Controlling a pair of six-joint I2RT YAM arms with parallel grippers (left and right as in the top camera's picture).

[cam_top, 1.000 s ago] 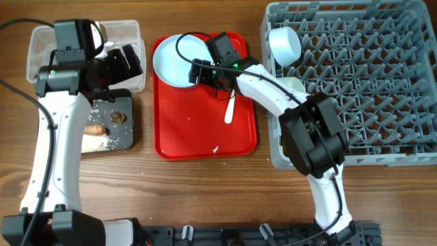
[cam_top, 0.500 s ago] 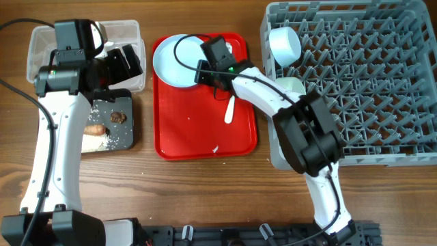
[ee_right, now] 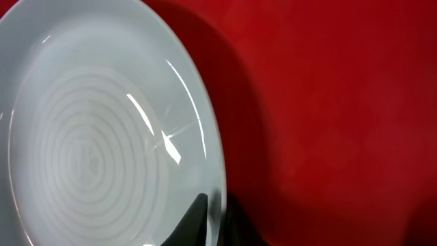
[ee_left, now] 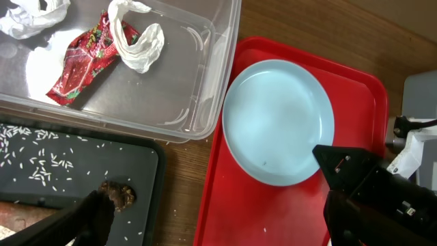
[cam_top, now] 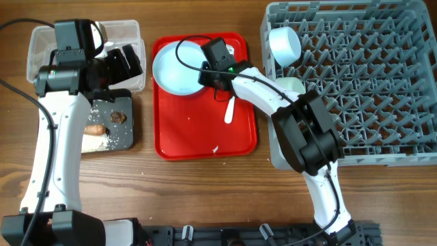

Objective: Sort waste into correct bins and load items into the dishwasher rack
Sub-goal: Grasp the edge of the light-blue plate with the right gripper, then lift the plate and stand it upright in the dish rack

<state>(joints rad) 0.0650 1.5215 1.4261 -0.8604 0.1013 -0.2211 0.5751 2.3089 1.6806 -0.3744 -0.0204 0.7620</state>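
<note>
clamping plate [cam_top: 173, 68] rim, right hand [cam_top: 203, 71] outstretched

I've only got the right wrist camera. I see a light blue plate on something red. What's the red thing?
Observer: A red tray; the pale blue plate lies in its upper left corner in the overhead view.
Operator: Anything else on it?
Observer: A white plastic spoon lies right of the plate.
Operator: Is the rack empty?
Observer: No, a pale blue bowl sits in the upper left corner of the grey dishwasher rack.
</note>
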